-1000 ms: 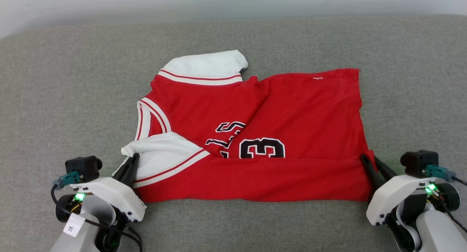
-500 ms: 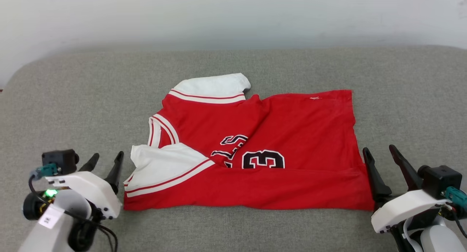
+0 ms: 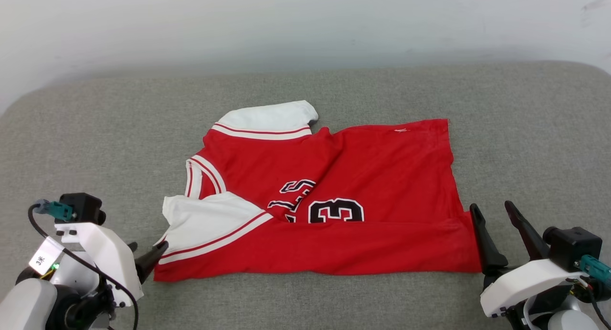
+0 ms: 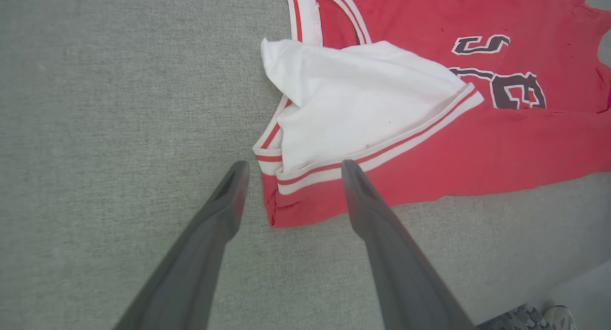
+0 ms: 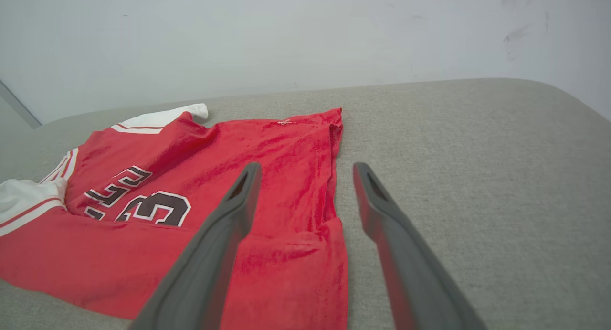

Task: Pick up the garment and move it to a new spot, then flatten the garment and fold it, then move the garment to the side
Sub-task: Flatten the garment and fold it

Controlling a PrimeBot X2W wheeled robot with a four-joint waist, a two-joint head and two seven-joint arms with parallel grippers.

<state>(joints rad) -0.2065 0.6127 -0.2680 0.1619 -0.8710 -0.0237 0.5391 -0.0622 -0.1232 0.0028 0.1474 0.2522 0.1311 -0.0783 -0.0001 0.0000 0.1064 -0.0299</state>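
While wide open and gripping nothing, flank the shirt (image 3: 391,177) lengthwise. Left jaws beside sleeve (image 3: 210,220) corner, right jaws beside hem (image 3: 456,186) corner, equally near.

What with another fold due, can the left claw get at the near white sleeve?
Probably yes: the left claw stands open right at the near white sleeve, its tips at the striped trim, with nothing between them.

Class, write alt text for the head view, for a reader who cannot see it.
A red jersey with white sleeves lies partly folded on a grey fabric surface. The left gripper and right gripper sit open at its near corners, holding nothing.
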